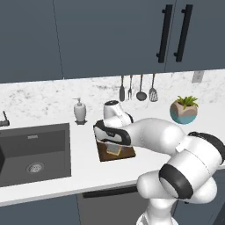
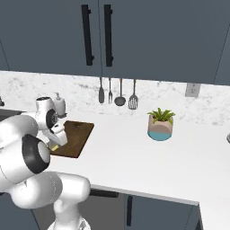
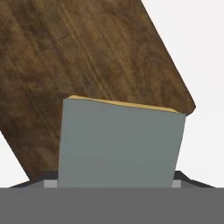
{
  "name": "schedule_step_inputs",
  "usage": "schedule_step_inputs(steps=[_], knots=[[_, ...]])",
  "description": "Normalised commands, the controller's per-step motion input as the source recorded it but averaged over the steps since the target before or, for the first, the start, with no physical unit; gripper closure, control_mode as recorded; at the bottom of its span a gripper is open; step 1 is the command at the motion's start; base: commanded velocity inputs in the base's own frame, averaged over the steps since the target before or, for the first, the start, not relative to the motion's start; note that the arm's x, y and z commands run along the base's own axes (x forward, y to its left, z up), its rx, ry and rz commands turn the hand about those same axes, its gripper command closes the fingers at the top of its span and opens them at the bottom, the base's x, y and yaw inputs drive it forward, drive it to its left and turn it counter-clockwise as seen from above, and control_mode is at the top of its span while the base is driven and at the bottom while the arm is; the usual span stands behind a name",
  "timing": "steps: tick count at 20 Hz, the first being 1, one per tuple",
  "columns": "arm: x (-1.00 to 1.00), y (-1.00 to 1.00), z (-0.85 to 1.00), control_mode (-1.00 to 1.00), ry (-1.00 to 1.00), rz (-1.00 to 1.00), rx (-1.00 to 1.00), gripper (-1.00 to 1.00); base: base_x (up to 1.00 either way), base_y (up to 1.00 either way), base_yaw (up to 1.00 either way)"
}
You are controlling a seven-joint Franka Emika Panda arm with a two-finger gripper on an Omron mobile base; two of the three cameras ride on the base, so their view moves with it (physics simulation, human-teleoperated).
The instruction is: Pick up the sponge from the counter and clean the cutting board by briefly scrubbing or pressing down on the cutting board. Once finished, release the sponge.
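The dark brown cutting board [image 1: 126, 152] lies on the white counter [image 1: 83, 162] right of the sink. My gripper [image 1: 113, 145] hangs low over the board's front half, shut on the sponge [image 1: 114, 150]. In the hand view the sponge [image 3: 120, 146] turns its grey-green face to the camera, with a thin yellow edge on top, over the board's wood grain [image 3: 87, 52]. From the right base view the sponge [image 2: 54, 147] shows as a yellow bit under the hand, at the near edge of the board [image 2: 76, 134]. I cannot tell whether the sponge touches the wood.
A dark sink basin [image 1: 35, 151] sits left of the board, with a soap dispenser [image 1: 80, 110] behind it. Several utensils [image 1: 137, 89] hang on the marble backsplash. A potted plant [image 1: 184, 110] stands to the right. Dark cabinets hang above.
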Motion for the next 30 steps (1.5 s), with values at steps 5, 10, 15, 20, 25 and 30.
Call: schedule_step_inputs(steps=[5, 10, 15, 20, 25, 30], knots=[[0.04, 0.43, -0.06, -1.00, 0.00, -0.08, 0.00, 1.00, 0.00, 0.00, 0.00], [0.00, 0.13, -0.31, -1.00, 0.01, -0.03, 0.01, 1.00, 0.00, 0.00, 0.00], [0.00, 0.00, -0.36, -1.00, 0.00, 0.00, 0.01, 1.00, 0.00, 0.00, 0.00], [0.05, 0.00, -0.33, -1.00, -0.02, 0.00, 0.00, 1.00, 0.00, 0.00, 0.00], [0.05, 0.00, -0.24, -1.00, 0.00, 0.00, 0.00, 1.00, 0.00, 0.00, 0.00], [0.00, -0.12, -0.11, -1.00, -0.04, 0.00, 0.02, 1.00, 0.00, 0.00, 0.00]])
